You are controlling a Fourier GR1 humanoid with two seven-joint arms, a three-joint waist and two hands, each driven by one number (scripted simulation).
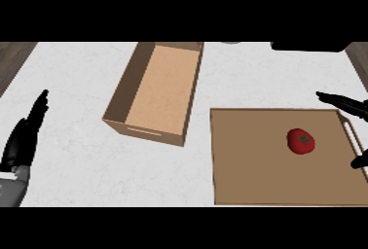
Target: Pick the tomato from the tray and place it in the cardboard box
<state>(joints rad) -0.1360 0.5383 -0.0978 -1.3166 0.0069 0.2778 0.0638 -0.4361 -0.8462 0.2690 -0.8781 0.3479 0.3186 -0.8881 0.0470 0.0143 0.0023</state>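
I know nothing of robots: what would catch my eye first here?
A red tomato lies alone on the brown tray at the lower right. Up and left of it stands an open, empty cardboard box. The black left hand rests open at the left edge; the right hand, also open, is at the tray's right rim.

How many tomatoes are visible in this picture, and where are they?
1. The tomato lies on the tray, in its right half. None shows inside the cardboard box, though its near wall may hide a little of the floor.
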